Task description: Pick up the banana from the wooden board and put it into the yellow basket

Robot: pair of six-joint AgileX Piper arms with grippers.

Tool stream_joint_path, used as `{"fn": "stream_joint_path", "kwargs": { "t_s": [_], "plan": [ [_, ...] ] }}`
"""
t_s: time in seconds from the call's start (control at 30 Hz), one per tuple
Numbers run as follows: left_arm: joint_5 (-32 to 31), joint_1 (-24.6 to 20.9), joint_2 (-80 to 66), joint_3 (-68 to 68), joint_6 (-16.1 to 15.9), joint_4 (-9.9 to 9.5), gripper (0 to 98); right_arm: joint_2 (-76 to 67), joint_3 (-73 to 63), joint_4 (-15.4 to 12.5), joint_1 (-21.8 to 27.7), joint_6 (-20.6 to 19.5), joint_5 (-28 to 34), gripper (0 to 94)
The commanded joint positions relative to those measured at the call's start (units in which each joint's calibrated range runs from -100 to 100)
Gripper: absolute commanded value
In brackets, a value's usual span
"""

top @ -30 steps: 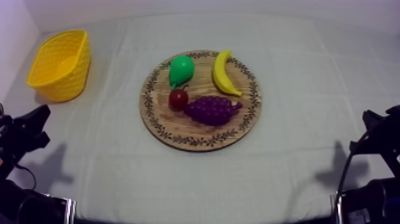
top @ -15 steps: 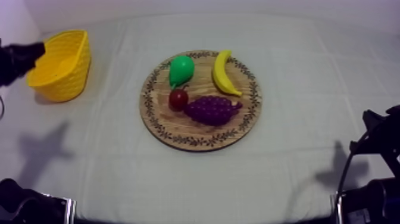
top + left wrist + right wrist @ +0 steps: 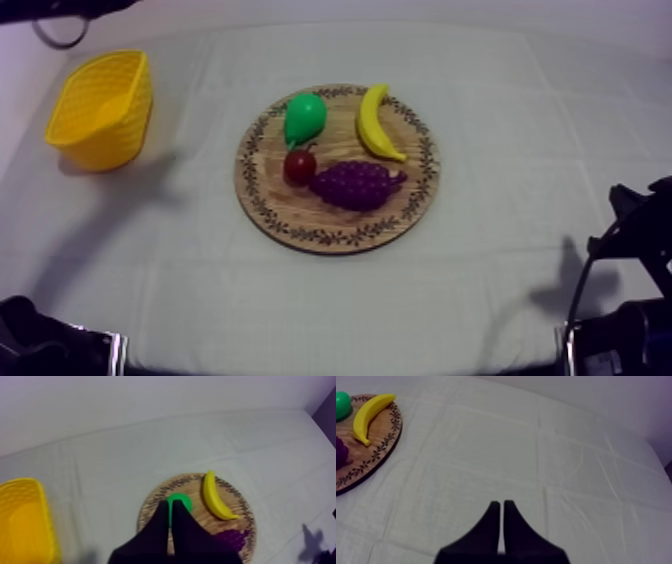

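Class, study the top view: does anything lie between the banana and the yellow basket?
Yes: the pear lies beside the banana on the board, on the side toward the basket. Past the board, just cloth.

Pear (image 3: 304, 117), small red fruit (image 3: 299, 166), grapes (image 3: 355, 185) lie close.

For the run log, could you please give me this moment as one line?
banana: on wooden board, untouched | yellow basket: empty | left jaws: shut, clear of board | right jaws: shut, over cloth
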Motion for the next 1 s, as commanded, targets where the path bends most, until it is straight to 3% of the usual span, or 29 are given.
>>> {"fn": "stream_joint_path", "kwargs": {
  "t_s": [0.0, 0.23, 0.43, 0.73, 0.83, 0.97],
  "plan": [
    [1.1, 2.1, 8.8, -7.2, 2.0, -0.18, 1.6, 0.0, 0.0, 0.0, 0.0, 0.0, 0.0, 0.6],
    [2.4, 5.1, 21.0, -15.2, 4.8, -0.11, 3.2, 0.0, 0.0, 0.0, 0.0, 0.0, 0.0, 0.6],
    [2.9, 6.0, 30.0, -18.8, 5.6, 1.5, 6.9, 0.0, 0.0, 0.0, 0.0, 0.0, 0.0, 0.6],
    [3.2, 8.0, 41.2, -25.1, 7.5, 2.29, 9.9, 0.0, 0.0, 0.0, 0.1, 0.0, 0.0, 0.6],
    [3.5, 8.7, 43.8, -26.9, 7.8, 2.37, 20.6, 0.0, 0.0, 0.0, 0.1, 0.0, 0.0, 0.6],
    [4.8, 9.3, 46.4, -29.1, 8.0, 2.49, 49.5, 0.0, 0.0, 0.0, 0.1, 0.0, 0.0, 0.6]
  ]
}}
